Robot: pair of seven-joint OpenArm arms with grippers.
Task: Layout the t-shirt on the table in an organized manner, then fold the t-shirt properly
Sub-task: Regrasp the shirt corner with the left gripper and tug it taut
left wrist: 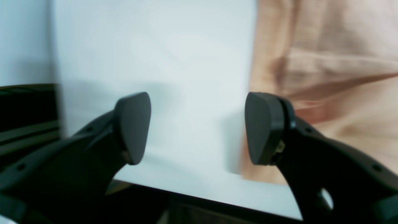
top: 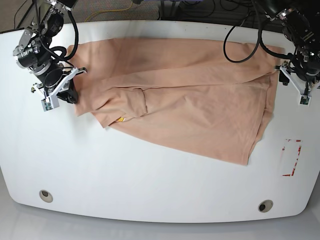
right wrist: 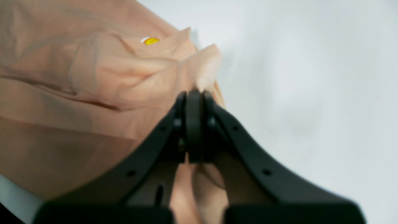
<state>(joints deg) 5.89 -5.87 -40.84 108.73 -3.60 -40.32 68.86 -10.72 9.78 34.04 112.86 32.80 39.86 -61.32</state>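
Observation:
The peach t-shirt (top: 190,95) lies spread and wrinkled across the white table (top: 150,175), with a fold near its left end showing a bit of yellow print (top: 120,119). In the base view my right gripper (top: 71,94) is at the shirt's left edge. The right wrist view shows that gripper (right wrist: 194,96) shut on a bunched fold of the t-shirt (right wrist: 93,77), near the yellow print (right wrist: 150,40). My left gripper (left wrist: 199,127) stands open over bare table (left wrist: 155,62), nothing between its fingers, with the t-shirt (left wrist: 326,62) just beside one finger. In the base view the left gripper (top: 295,86) is at the shirt's right edge.
A red-marked rectangle (top: 291,157) sits on the table right of the shirt's lower corner. Two round grommet holes (top: 45,195) (top: 265,205) lie near the front edge. Cables hang behind the table's far edge. The table's edge (left wrist: 217,199) shows below the left gripper.

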